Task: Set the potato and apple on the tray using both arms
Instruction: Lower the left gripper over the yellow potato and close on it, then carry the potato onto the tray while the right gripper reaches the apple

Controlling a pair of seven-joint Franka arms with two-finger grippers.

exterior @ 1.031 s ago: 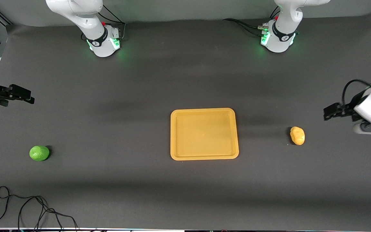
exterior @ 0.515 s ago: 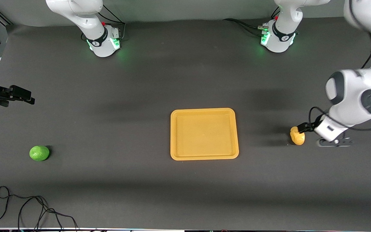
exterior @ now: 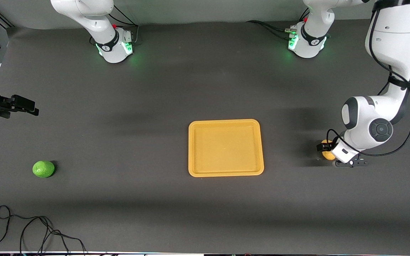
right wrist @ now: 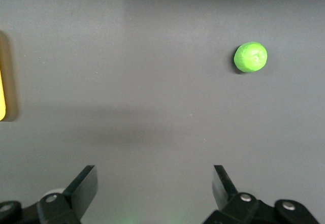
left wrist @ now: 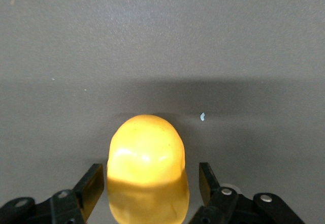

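Since the earlier frame, we see the left gripper lowered around the lumpy yellow-tan potato, fingers apart beside it; the right gripper waits open near the table's edge; the shiny green apple lies well apart from the flat orange-yellow plastic tray.

- The tray is lying flat at the middle of the table.
- The potato is sitting on the table toward the left arm's end, well apart from the tray.
- The left gripper is sitting down around the potato, one finger on each side with small gaps.
- The apple is resting toward the right arm's end, slightly nearer the front camera than the tray's middle.
- The right gripper is hanging spread wide over the table at its own end, waiting, well apart from the apple.
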